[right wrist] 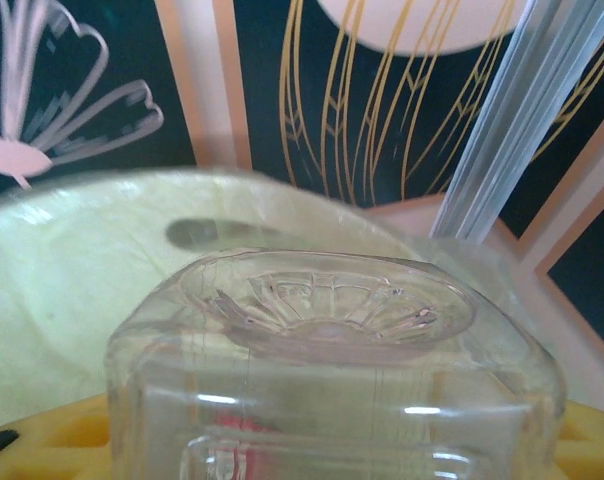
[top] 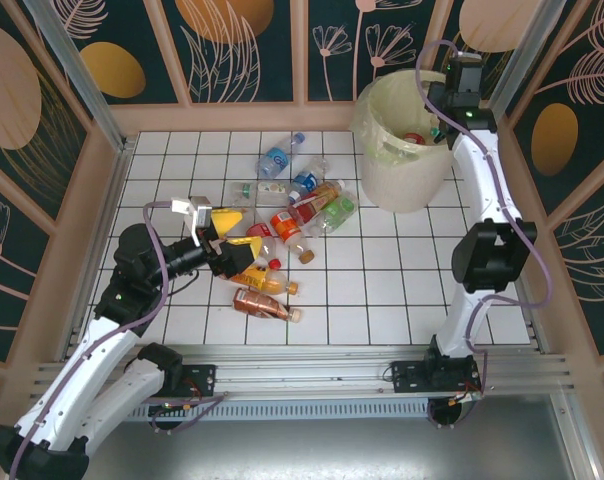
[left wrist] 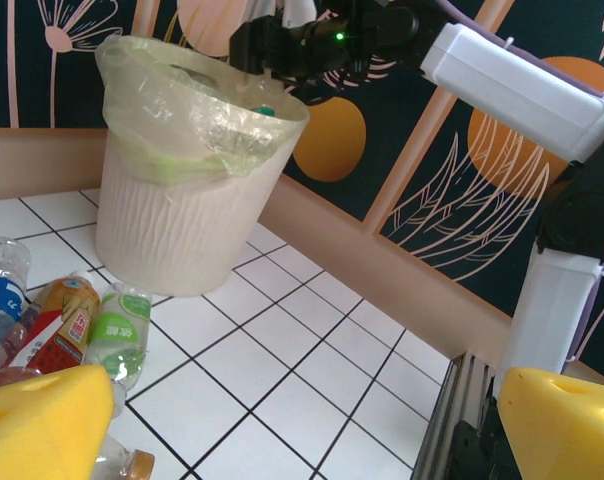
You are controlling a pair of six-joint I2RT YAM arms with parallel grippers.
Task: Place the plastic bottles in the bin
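Several plastic bottles [top: 285, 222] lie in a loose heap on the white tiled table [top: 382, 290], one with a blue label [top: 277, 160] at the far end and a reddish-brown one [top: 262, 303] nearest me. My left gripper [top: 237, 232] hovers open over the heap's left side, its yellow fingers [left wrist: 42, 425] wide apart with bare tile between them. The cream bin [top: 412, 185] with its clear liner stands at the far right. My right gripper [top: 444, 128] is over the bin's rim, shut on a clear bottle [right wrist: 332, 350] whose ribbed base faces the camera above the liner [right wrist: 72, 300].
A green-label bottle [left wrist: 117, 335] and a red-label one [left wrist: 57, 335] lie just left of the bin [left wrist: 182, 220]. A low wooden rail [top: 232, 118] and patterned wall panels enclose the table. The right arm [left wrist: 522, 90] spans the table's right side.
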